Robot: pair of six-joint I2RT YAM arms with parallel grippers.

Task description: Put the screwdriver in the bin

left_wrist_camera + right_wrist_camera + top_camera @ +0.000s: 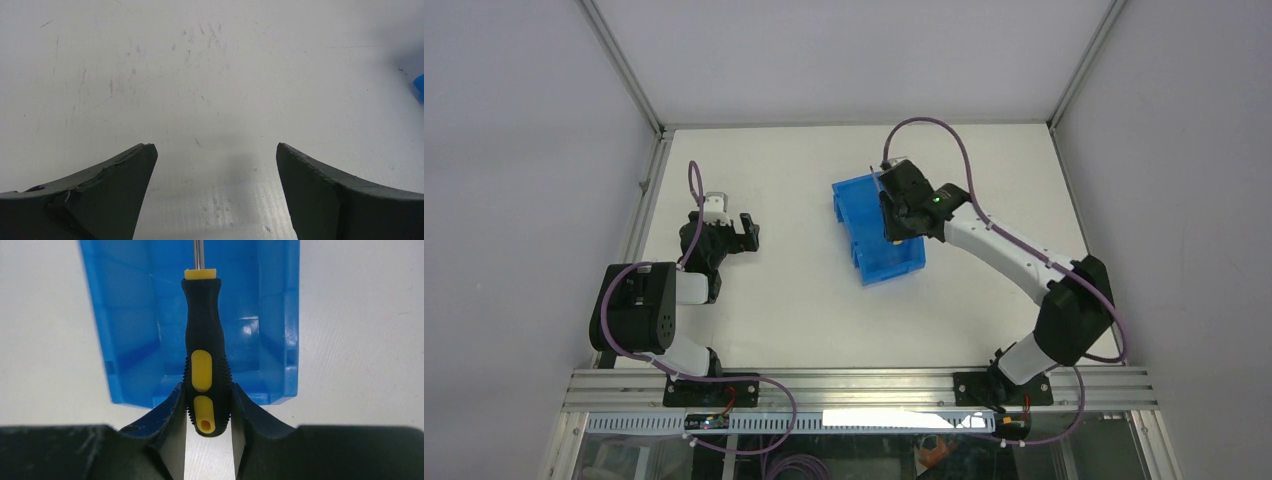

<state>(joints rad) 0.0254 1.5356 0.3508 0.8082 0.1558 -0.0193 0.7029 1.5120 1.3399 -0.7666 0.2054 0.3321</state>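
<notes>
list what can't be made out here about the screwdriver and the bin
- tip of the screwdriver: right wrist view, the shaft runs off the top edge.
- far end of the bin: same view, cut off by the top edge.
- the screwdriver in the top view: partly hidden under the right gripper.
- the bin in the left wrist view: only a blue corner shows at the right edge.

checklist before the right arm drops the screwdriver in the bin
1. Grip: screwdriver clamped by its handle between the fingers of the right gripper: ok
2. Aim: shaft and upper handle over the inside of the blue bin: ok
3. Handle butt past the bin's near wall: cannot tell
4. Visible bin floor bare: ok
5. Other arm: left gripper open, apart from the bin: ok
6. Drop height: cannot tell
</notes>
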